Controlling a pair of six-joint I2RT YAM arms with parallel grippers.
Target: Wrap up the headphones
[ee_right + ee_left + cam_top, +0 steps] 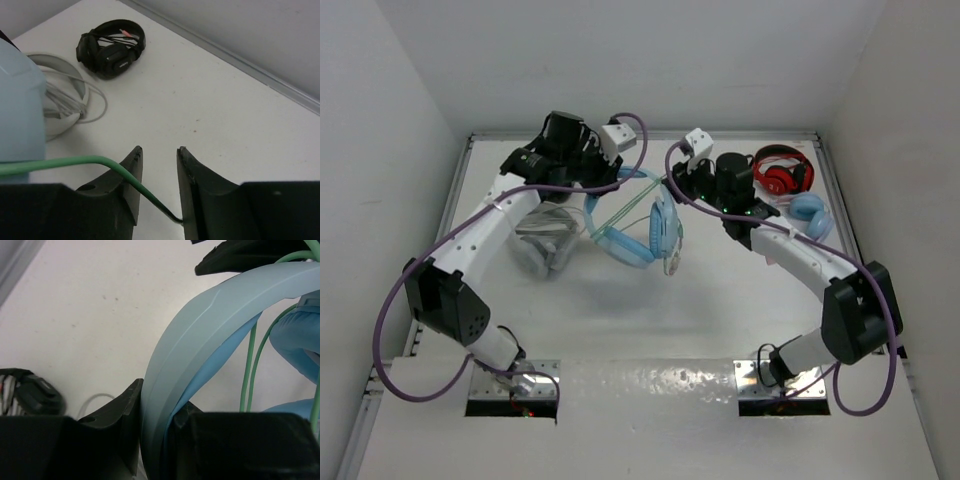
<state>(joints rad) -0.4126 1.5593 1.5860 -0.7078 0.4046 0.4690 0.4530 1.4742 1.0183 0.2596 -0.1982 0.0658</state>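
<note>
White walls closed in a white table (650, 320), and both arms reached to its far side. In the left wrist view the left gripper (157, 407) was clamped on the wide blue headband (200, 350), which rose from between its fingers toward the upper right. In the top view the headphones (638, 228) hung from that grip near the middle, cups low and to the right.

The right gripper (157, 165) sat just right of them with its jaws a little apart, wider than the thin green cable (75, 162). The cable crossed the left finger into the gap, with no pinch to be seen. From there it ran straight, down and left, to the headphones. That line probably decided the next winding pass, and the right arm was the nearer one to carry it round.

A grey-white pair (545, 248) lay under the left arm. A black pair (111, 45) lay beyond it. A red pair (782, 172) and a small blue-cupped pair (810, 212) lay close behind the right arm, where a wide swing might catch them.
</note>
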